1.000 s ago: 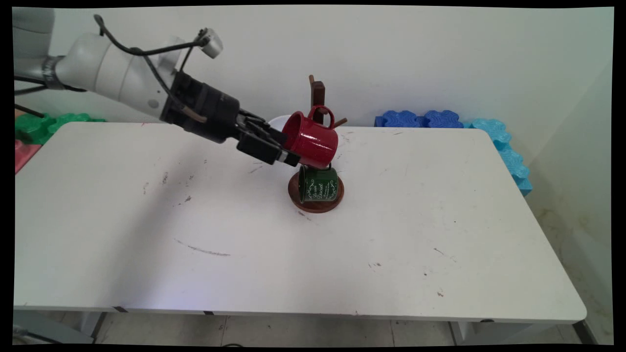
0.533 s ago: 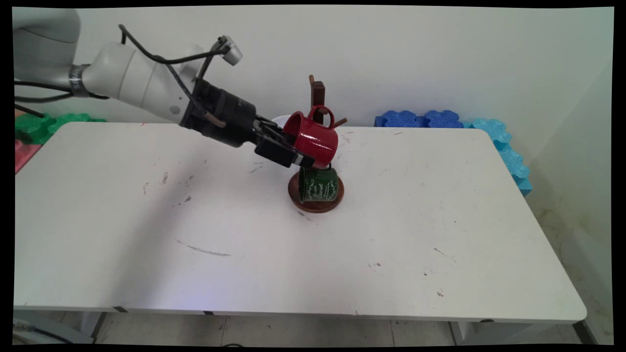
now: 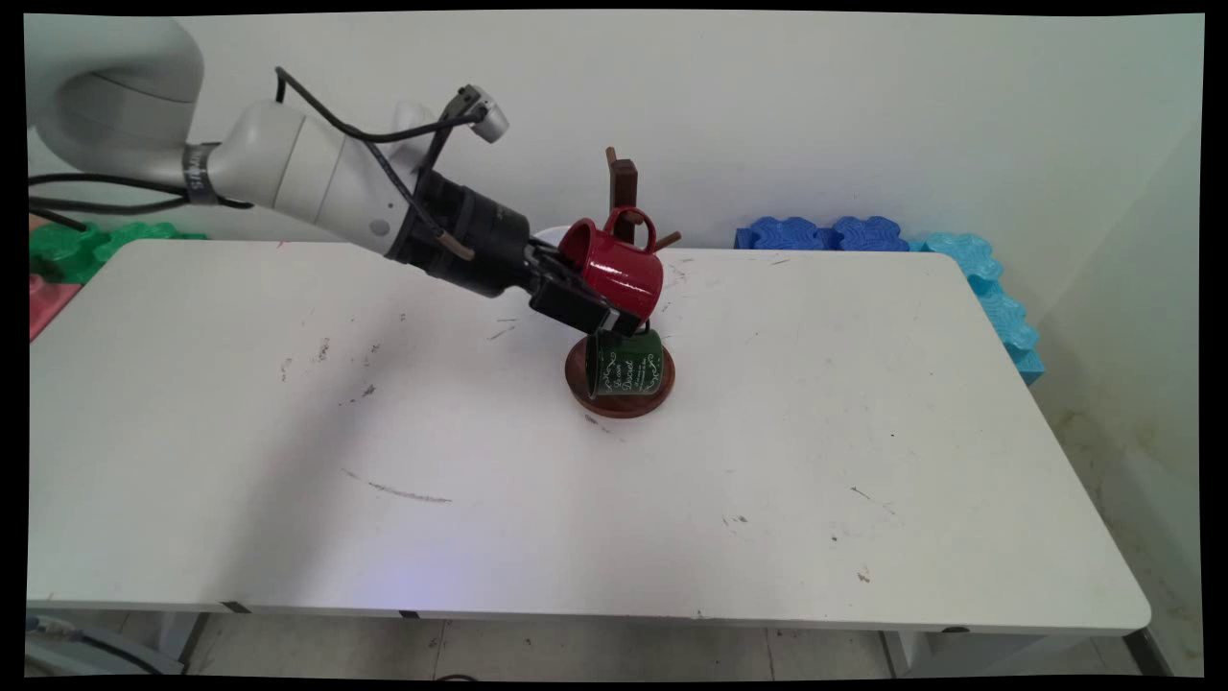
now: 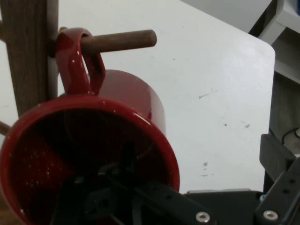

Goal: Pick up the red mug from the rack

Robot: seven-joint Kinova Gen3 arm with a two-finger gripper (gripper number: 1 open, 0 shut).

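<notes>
Two black fingers (image 4: 281, 164) of the gripper (image 3: 597, 309) were seen spread apart, one reaching inside the red mug (image 3: 619, 274) and the other held clear of its outer wall, so nothing was gripped. Any closing on that wall, it was judged, would best be made gently and square to the rim, since the mug was hung by its handle on a peg (image 4: 122, 41) of the wooden rack (image 3: 624, 182). Glossy enamel was shown, the mouth tilted toward the hand, above a green mug (image 3: 624, 363) at the rack's foot on the white table (image 3: 863, 432).

Red mug (image 3: 614, 276), white-lettered green mug (image 3: 625, 365)
</notes>
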